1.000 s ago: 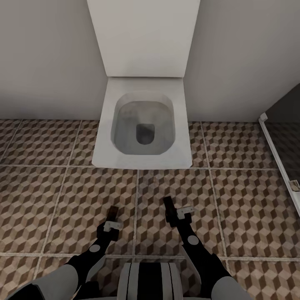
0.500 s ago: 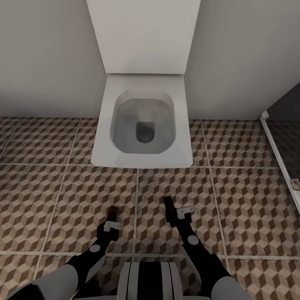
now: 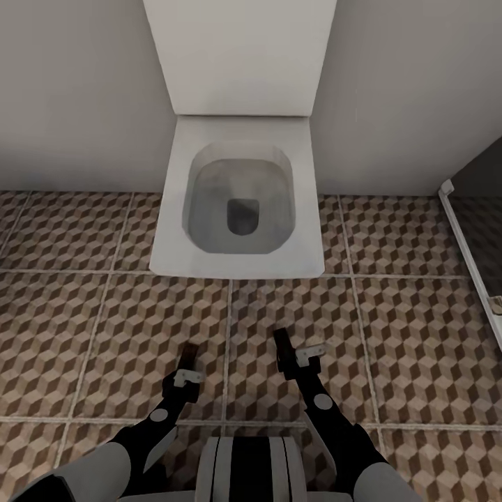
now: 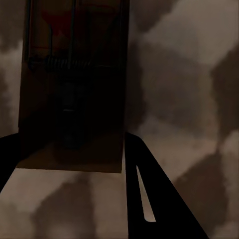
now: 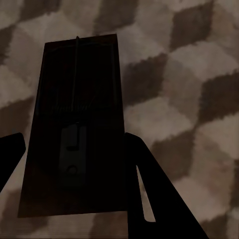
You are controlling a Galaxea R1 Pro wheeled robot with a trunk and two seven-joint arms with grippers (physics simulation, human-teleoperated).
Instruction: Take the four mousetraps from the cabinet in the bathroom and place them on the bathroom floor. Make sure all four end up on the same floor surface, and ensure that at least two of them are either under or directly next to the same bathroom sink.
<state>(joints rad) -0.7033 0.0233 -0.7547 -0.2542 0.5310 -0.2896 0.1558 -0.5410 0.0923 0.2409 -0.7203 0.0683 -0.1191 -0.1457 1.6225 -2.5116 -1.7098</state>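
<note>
the left tool grips a mousetrap between its fingers, low over the bathroom floor at about 7 o'clock in the head view. the right tool clamps a second mousetrap, at about 5 o'clock. a white toilet stands at 12 o'clock against the wall. a dark doorway edge sits at 3 o'clock.

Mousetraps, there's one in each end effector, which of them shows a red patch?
The mousetrap in the left end effector: that mousetrap has a red patch at its far end. The one held by the right end effector looks plain dark brown with only metal parts.
</note>
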